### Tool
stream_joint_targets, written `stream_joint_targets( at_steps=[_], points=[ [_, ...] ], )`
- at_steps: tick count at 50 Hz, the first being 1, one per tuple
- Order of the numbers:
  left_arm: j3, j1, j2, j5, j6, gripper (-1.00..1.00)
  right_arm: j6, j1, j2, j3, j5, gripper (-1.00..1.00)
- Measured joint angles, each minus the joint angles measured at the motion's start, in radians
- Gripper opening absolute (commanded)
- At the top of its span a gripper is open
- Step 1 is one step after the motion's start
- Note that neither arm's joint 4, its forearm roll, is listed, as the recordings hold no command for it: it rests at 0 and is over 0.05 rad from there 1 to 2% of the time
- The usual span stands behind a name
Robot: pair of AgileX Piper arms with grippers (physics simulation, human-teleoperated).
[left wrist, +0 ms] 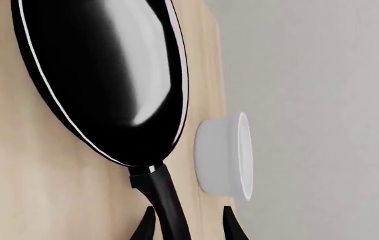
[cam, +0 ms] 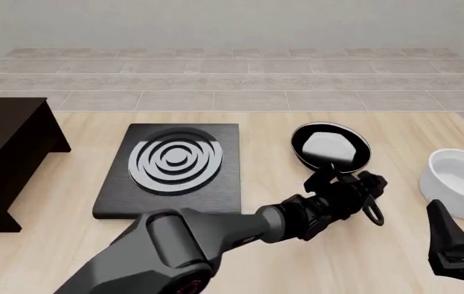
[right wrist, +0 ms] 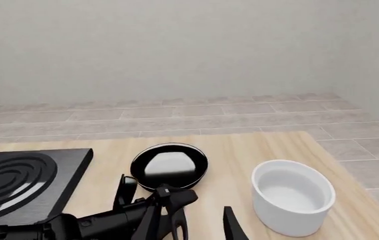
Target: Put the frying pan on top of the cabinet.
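The frying pan [cam: 331, 146] sits on the table between the stove plate [cam: 171, 168] and the white bowl [cam: 463, 182]. The left gripper [left wrist: 188, 227] (fingers spread apart) straddles its handle.

Cabinet [cam: 3, 153] cut by front view's left edge; right hand [cam: 461, 245] partly out of frame.

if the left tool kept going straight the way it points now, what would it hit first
The frying pan. The left tool points across the pan's handle, which runs between its fingers, so the handle lies directly ahead. Whether the fingers already touch the handle is unclear. The white bowl sits farther on.
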Motion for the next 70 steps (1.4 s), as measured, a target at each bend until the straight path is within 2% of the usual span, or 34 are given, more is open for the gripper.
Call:
stream_joint_targets(
  at_steps=[15, 16, 28, 45, 56, 70],
  points=[
    [-0.065, 0.003, 0.031, 0.028, -0.033, 1.0, 0.006, -0.006, 0.011, 0.0, -0.01, 1.0],
    [-0.069, 0.003, 0.033, 0.03, -0.036, -1.0, 0.006, -0.006, 0.011, 0.0, -0.01, 1.0],
    [-0.086, 0.012, 0.039, 0.043, -0.061, -1.0, 0.006, -0.009, 0.007, 0.0, -0.007, 1.0],
    [-0.054, 0.019, 0.028, 0.008, -0.09, -1.0, 0.003, -0.01, -0.008, 0.0, 0.006, 1.0],
    [0.042, 0.033, -0.02, -0.026, -0.052, -1.0, 0.0, -0.008, -0.002, 0.0, 0.001, 1.0],
    [0.215, 0.051, -0.115, -0.091, 0.03, -1.0, -0.005, -0.006, 0.006, -0.001, -0.007, 1.0]
  ],
)
